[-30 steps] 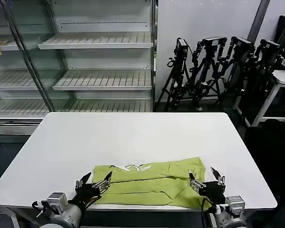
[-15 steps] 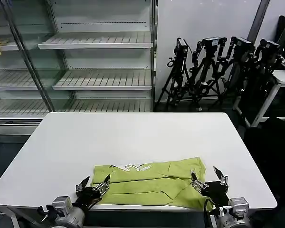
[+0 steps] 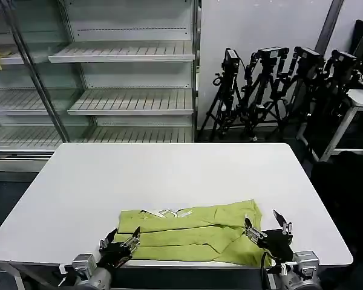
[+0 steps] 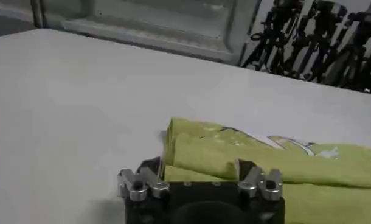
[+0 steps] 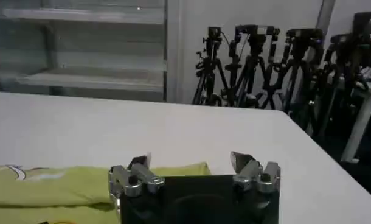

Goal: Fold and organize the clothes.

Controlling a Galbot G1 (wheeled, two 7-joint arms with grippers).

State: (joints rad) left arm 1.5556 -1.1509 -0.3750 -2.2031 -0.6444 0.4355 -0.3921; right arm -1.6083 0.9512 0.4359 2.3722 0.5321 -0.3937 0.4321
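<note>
— Lying folded along the desk's [image 3: 169, 169] near edge, the T-shirt [image 3: 193, 232] runs side to side, one end before each arm.
— The pincers?
— The left pincer [image 3: 120, 243] gapes empty at the shirt's left end; the right pincer [image 3: 267, 228] spreads empty at its right end, equally near. The left one has sunk and the right one has risen slightly since a second ago; the shirt hasn't moved.

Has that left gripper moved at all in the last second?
Yes. The left gripper has sunk lower at the white table's near edge, by the lime yellow-green cotton T-shirt.
</note>
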